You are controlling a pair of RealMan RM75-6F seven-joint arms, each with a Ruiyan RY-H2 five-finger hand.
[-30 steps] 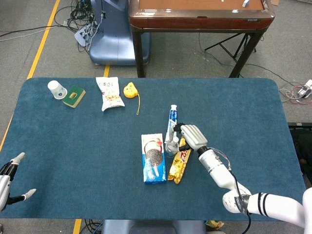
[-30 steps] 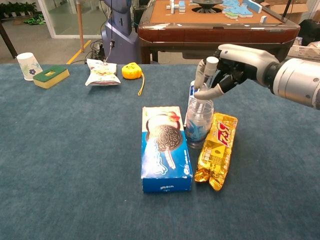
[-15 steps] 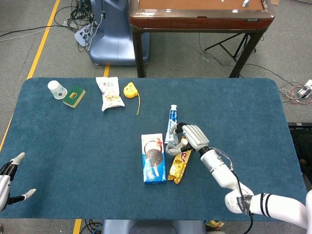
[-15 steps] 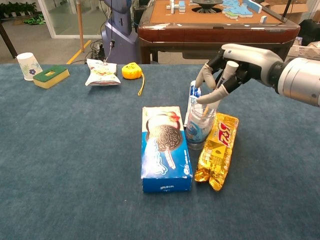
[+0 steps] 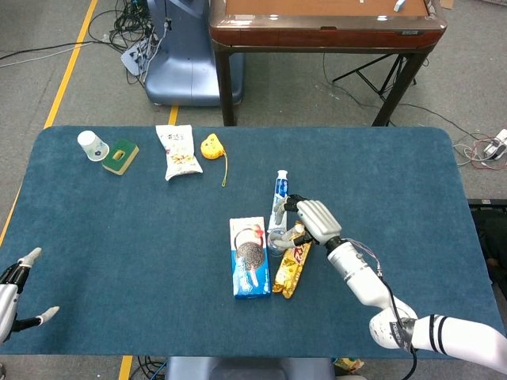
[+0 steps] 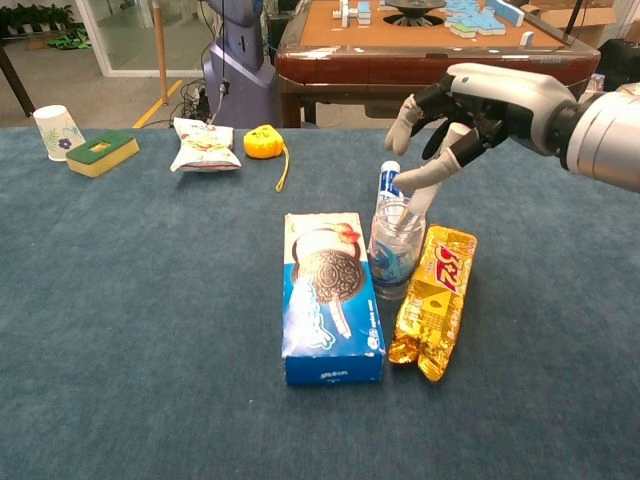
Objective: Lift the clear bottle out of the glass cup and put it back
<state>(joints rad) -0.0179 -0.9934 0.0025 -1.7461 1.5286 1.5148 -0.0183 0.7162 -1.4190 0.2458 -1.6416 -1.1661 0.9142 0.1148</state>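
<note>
Left hand (image 5: 16, 293) hung above the table's (image 5: 119, 261) 8 o'clock edge, released, fingers apart. Clear bottle (image 6: 412, 200) leaned in the glass cup (image 6: 396, 250) at centre, cookie box (image 6: 330, 295) at the cup's 9 o'clock, gold snack pack (image 6: 432, 300) at 3. Right hand (image 6: 470, 110) hung above the cup, fingers spread; whether they touched the bottle's cap, cannot tell.

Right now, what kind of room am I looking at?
Probably a robot lab or workshop: loose cables lie on the grey floor, yellow tape marks a lane, and a blue machine base stands behind the blue-covered table.
</note>
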